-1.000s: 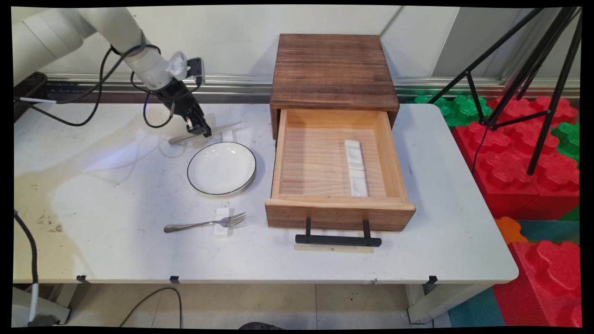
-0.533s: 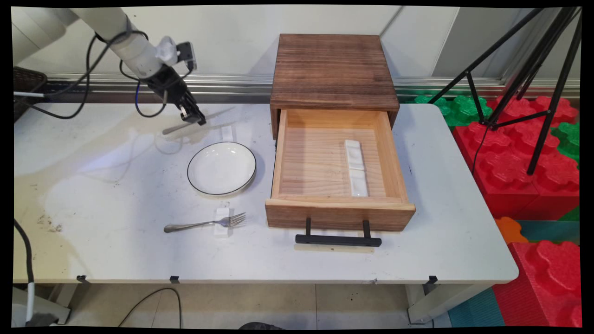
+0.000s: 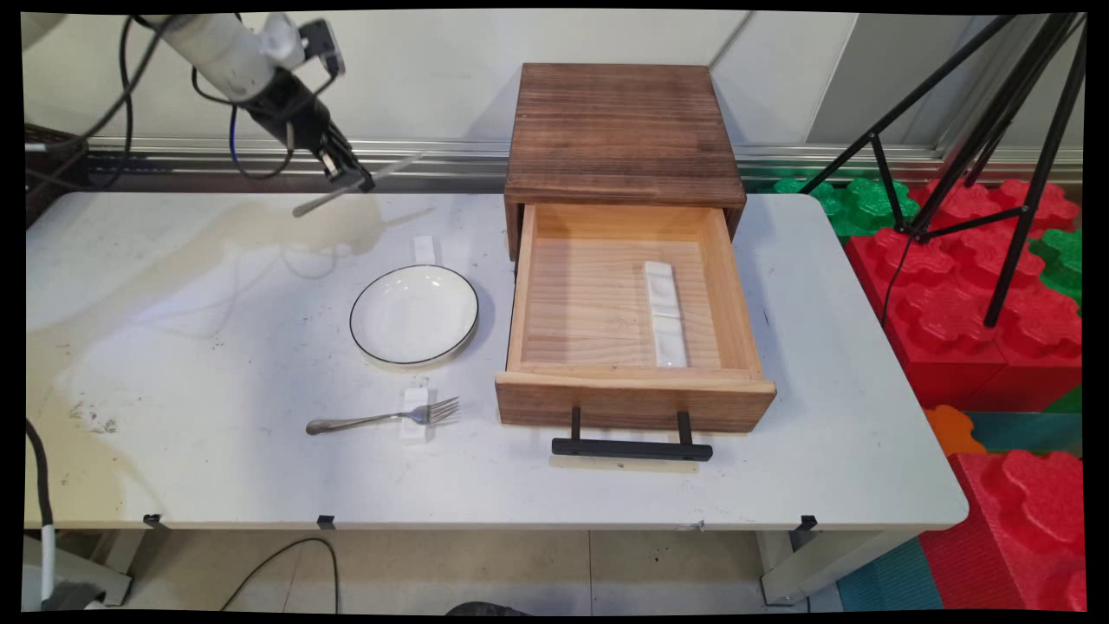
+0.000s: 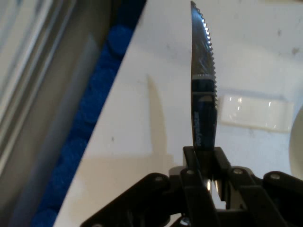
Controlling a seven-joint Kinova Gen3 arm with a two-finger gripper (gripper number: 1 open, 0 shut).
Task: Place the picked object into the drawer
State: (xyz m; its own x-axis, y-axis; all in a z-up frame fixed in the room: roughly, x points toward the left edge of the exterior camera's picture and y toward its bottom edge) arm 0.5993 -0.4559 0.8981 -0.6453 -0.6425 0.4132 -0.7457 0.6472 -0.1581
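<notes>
The knife (image 4: 202, 80) is shiny metal with a serrated edge, clamped in the matt black pincer (image 4: 207, 163). The bench (image 3: 217, 347) is smooth, stained white. The plate (image 3: 414, 314) is glossy; the drawer (image 3: 624, 321), at its 3 o'clock, is grained wood.

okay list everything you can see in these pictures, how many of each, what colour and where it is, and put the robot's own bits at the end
knife: 1, silver, serrated, held in the air above the table's far left part
white rest: 1, on the table beyond the plate, nothing on it
plate: 1, white with dark rim, left of the drawer
fork: 1, silver, tines on a second white rest near the table's front
wooden cabinet: 1, dark brown, at the table's far edge
drawer: 1, light wood, pulled open, black handle
white rests: 2, end to end inside the drawer
table: 1, white
tripod: 1, black, right
foam blocks: several, red and green, right
claw: 1, black, shut on the knife
</notes>
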